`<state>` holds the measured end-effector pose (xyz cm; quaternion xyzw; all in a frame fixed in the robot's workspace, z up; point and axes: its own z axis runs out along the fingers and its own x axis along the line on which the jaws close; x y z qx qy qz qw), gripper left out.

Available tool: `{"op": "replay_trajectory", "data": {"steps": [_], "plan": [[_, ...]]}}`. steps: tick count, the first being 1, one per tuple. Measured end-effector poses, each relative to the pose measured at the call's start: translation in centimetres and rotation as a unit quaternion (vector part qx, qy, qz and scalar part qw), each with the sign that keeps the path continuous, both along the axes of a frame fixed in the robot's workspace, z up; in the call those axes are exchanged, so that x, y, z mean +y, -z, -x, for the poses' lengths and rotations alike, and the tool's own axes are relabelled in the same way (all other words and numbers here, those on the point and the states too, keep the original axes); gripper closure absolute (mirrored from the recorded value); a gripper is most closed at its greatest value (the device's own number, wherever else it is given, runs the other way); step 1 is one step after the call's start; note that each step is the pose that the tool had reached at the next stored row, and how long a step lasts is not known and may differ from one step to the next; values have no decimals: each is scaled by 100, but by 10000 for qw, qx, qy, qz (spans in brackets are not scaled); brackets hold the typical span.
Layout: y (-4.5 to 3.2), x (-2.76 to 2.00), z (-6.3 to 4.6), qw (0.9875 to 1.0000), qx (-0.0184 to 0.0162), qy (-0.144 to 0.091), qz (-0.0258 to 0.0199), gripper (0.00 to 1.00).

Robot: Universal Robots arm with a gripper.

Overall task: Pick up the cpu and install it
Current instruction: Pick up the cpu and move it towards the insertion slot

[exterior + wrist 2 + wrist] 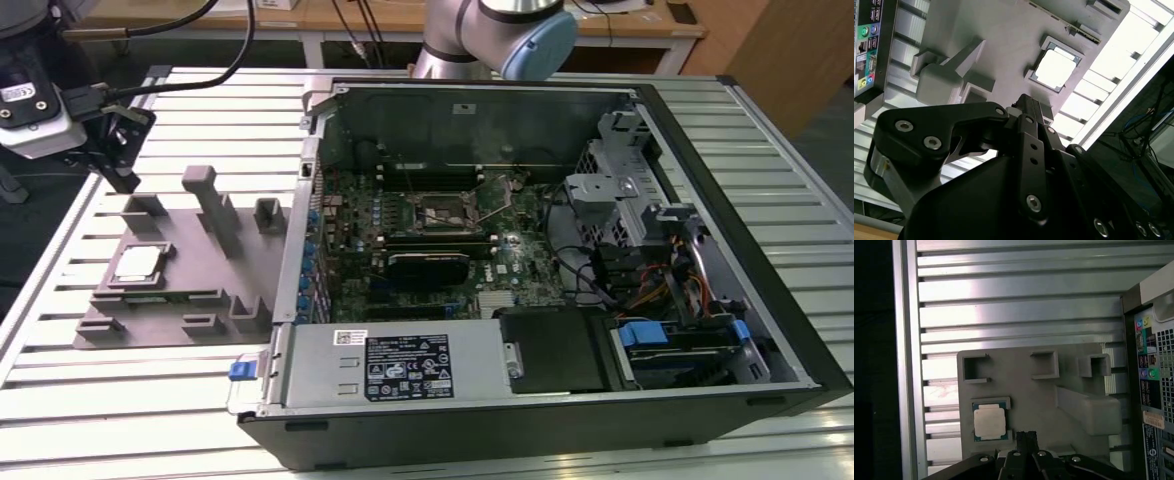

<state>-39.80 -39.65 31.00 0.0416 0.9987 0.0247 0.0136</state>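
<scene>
the pincer (1025, 436) hangs over the grey fixture (1019, 390) with its tips drawn together and nothing between them. just beside those tips in the first wrist view, the cpu (989, 422) lies flat in its square pocket, silver top up and untouched. the fixture rests on the slatted bench (80, 420), close to the bench edge at the exterior view's left, and the cpu's pocket is on the side toward that edge. farther off, the open computer case (467, 430) lies toward the opposite edge, with its socket (445, 213) apparently bare (too small to be sure). judged from this, nothing of the task is done: the chip is neither lifted nor installed, so both steps are left. the count is one pincer, one cpu, one fixture, one case and one socket.
</scene>
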Motion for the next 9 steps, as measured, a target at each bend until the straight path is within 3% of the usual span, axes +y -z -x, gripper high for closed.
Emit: {"op": "replay_trajectory", "data": {"steps": [9], "plan": [[63,0,20,10000,1,0,1,89]]}}
